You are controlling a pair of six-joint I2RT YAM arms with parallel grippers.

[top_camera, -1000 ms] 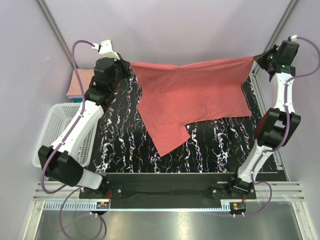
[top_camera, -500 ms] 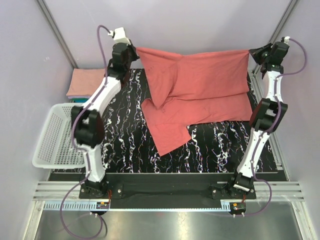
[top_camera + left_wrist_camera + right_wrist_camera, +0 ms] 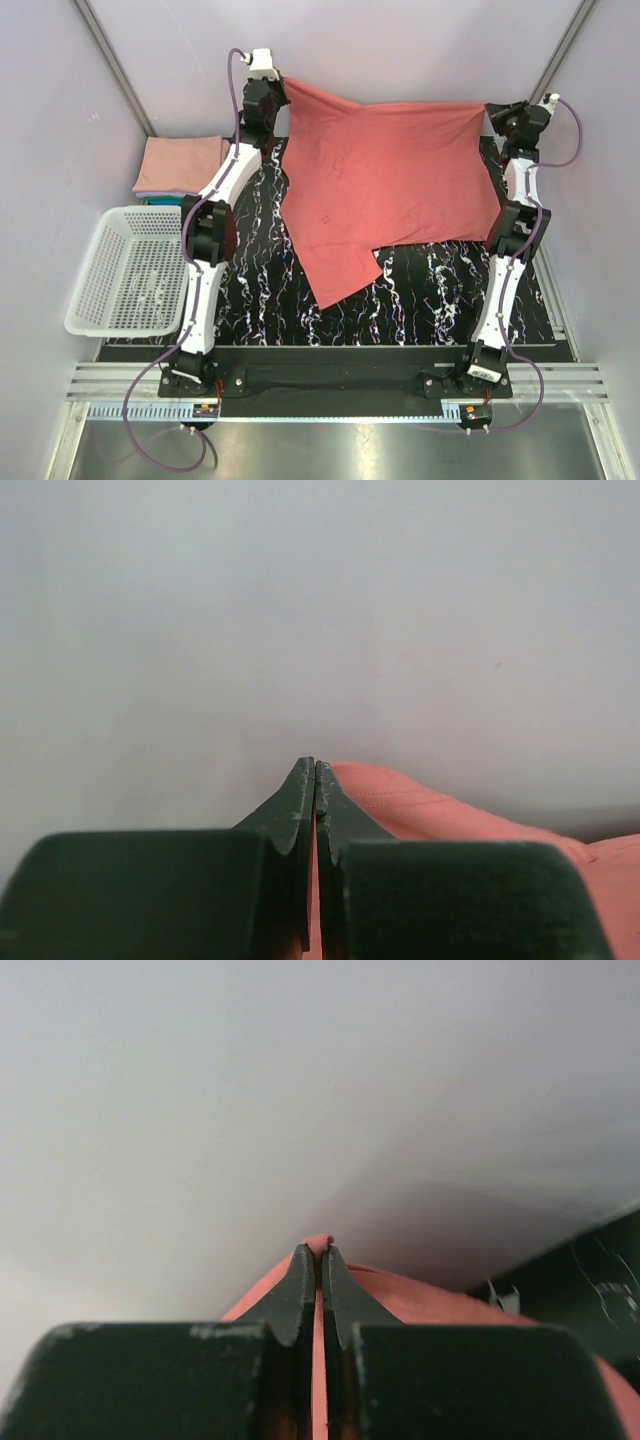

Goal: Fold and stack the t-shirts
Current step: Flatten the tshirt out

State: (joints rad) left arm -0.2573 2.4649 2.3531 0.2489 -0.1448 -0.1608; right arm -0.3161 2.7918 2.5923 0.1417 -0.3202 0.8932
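Observation:
A coral-red t-shirt (image 3: 385,190) hangs stretched between both grippers at the back of the table, its lower part and one sleeve lying on the black marbled top. My left gripper (image 3: 283,84) is shut on its far left corner; the cloth (image 3: 420,805) shows between and beside the jaws. My right gripper (image 3: 487,110) is shut on its far right corner, with cloth (image 3: 318,1243) poking out above the tips. A stack of folded shirts (image 3: 180,166), salmon pink on top with teal under it, lies at the far left.
A white mesh basket (image 3: 128,272) stands at the left, beside the table. The black marbled table top (image 3: 430,290) shows in front of the shirt. Grey walls close in at the back and sides, near both raised grippers.
Both arms have stretched further toward the back wall and lowered the shirt's far edge. The fold that lay across its upper half has opened out, so the shirt now hangs flat.

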